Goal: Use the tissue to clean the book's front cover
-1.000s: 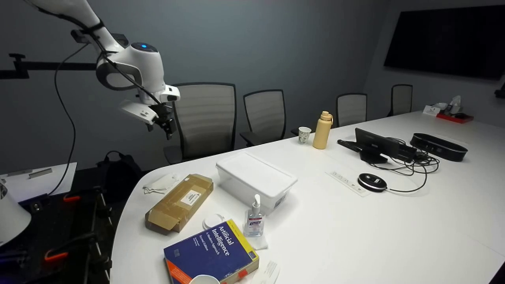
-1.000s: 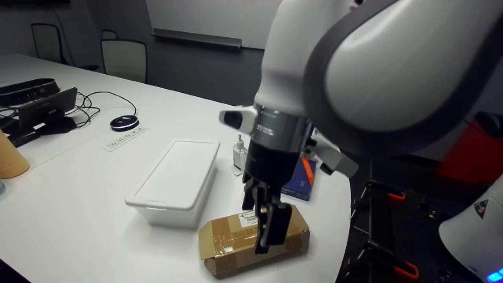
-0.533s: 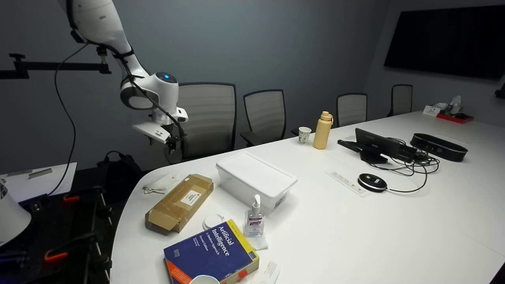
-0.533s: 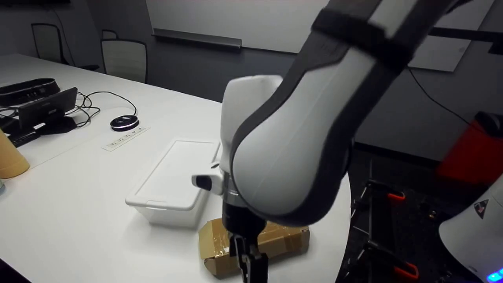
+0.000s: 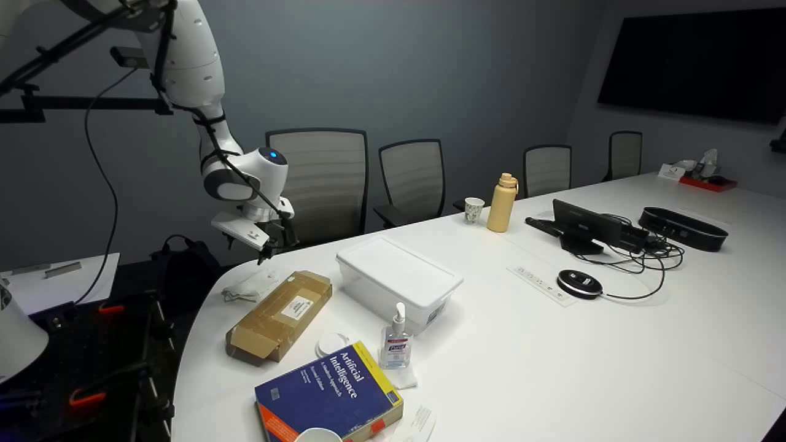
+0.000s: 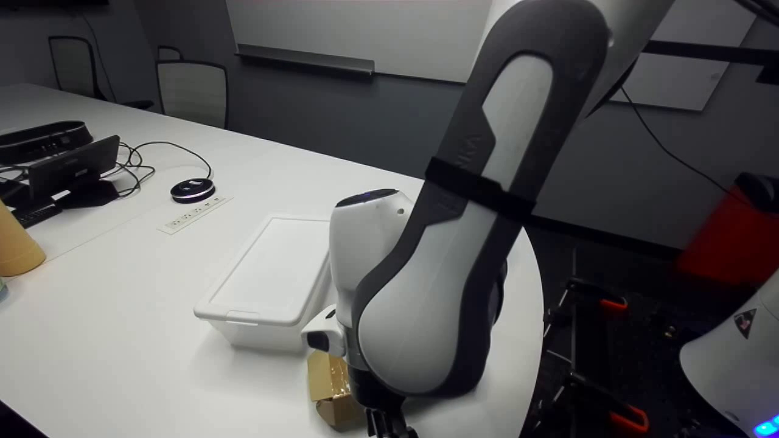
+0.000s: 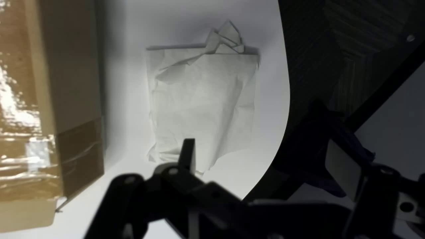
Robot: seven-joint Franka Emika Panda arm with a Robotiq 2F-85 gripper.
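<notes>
The tissue (image 5: 252, 287) is a whitish, creased, flat scrap on the table's rounded end, beside the cardboard box. It fills the middle of the wrist view (image 7: 202, 103), with one crumpled corner. The book (image 5: 328, 393) is thick, dark blue with a yellow strip and an orange corner, and lies cover up; the arm hides it in an exterior view. My gripper (image 5: 248, 252) is open and empty, above and behind the tissue. In the wrist view my gripper (image 7: 275, 166) has its fingers wide apart, one finger overlapping the tissue's lower edge in the picture.
A tan cardboard box (image 5: 279, 316) lies between tissue and book. A lidded white bin (image 5: 399, 279) and a sanitizer bottle (image 5: 396, 344) stand beyond; another whitish scrap (image 5: 405, 378) lies under the bottle. A white cup (image 5: 318, 436) overlaps the book's front edge in view. Chairs stand behind the table.
The arm has come down and towards the table, bringing the gripper from high in the air to low near the tissue. The tissue, book and box have not moved.
</notes>
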